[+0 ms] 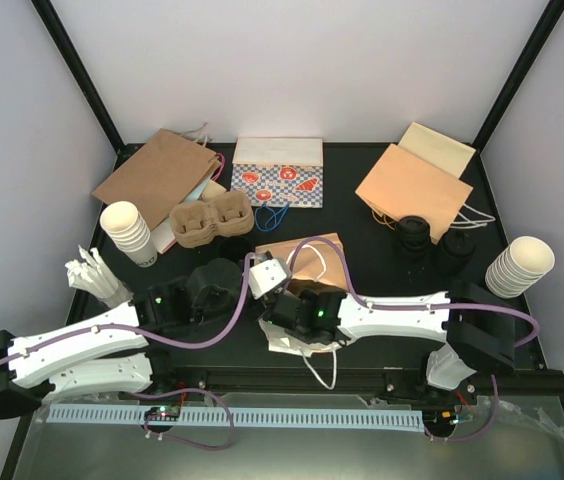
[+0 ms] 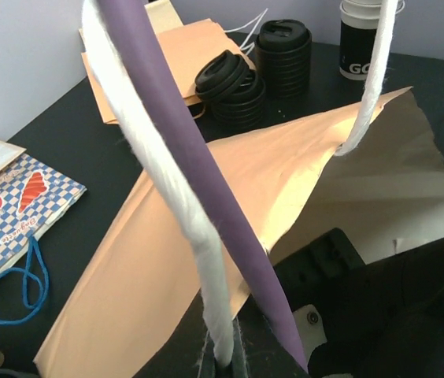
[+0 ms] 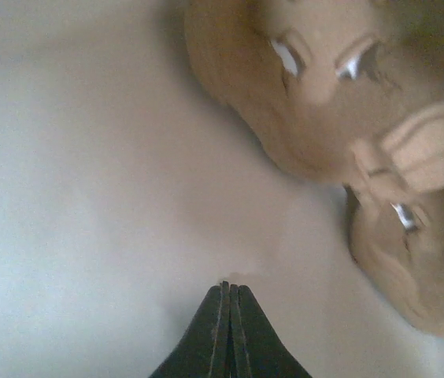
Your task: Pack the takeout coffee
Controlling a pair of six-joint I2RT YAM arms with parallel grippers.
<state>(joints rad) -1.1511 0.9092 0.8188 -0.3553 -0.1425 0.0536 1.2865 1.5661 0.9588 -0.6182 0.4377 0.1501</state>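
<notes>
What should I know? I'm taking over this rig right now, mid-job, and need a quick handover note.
Left gripper: shut on the white rope handle of the tan paper bag at table centre.
Right gripper: shut, tips against pale paper; can't tell if it grips anything.
Loose black lids: stacked, far right, beside the other tan bags; untouched.
Done: bag mouth partly open.
Left: all the coffee has to go into the bag.
</notes>
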